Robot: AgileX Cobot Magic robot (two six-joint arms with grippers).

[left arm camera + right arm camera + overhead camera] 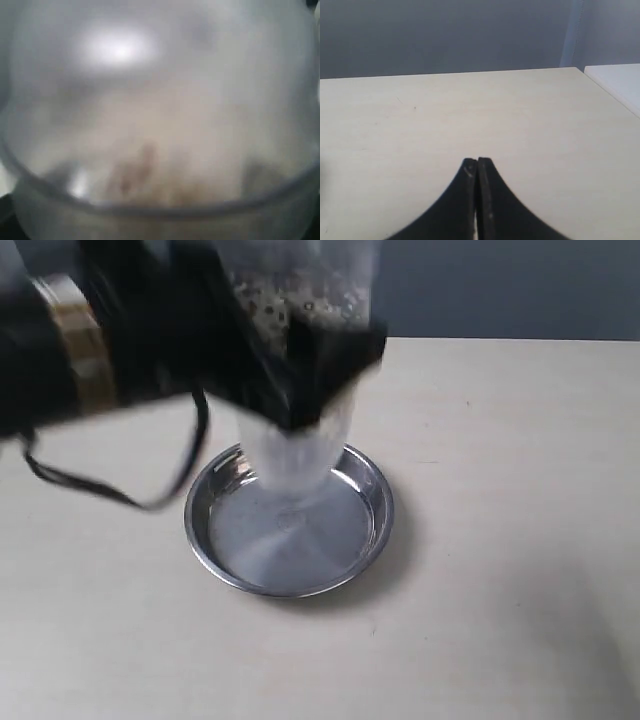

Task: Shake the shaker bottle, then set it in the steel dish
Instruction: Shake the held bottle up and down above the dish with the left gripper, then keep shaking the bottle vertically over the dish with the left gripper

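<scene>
Your left gripper (300, 380) is clamped around the middle of the shaker bottle (295, 455), its black fingers crossing the clear body in the exterior view. They stand wide apart. Speckled pellets (290, 300) show inside the bottle above the grip. In the left wrist view the bottle (160, 125) fills the whole frame as a cloudy curved wall, with a brown smear of pellets (132, 172) behind the plastic.

The bottle stands roughly upright, and its lower end hangs over the back part of the steel dish (375, 525). The blur hides whether it touches the dish floor. The dish lies flat on the pale table (500, 540), and a small mark shows at its centre. A thin black cable (100, 490) droops from the left arm over the table beside the dish, and a gold band (85, 345) rings the arm.

Your right gripper (477, 162) has its two fingers pressed together, tip to tip, with nothing between them. It is above bare table (470, 110), and a grey-blue wall (445, 35) stands beyond.
</scene>
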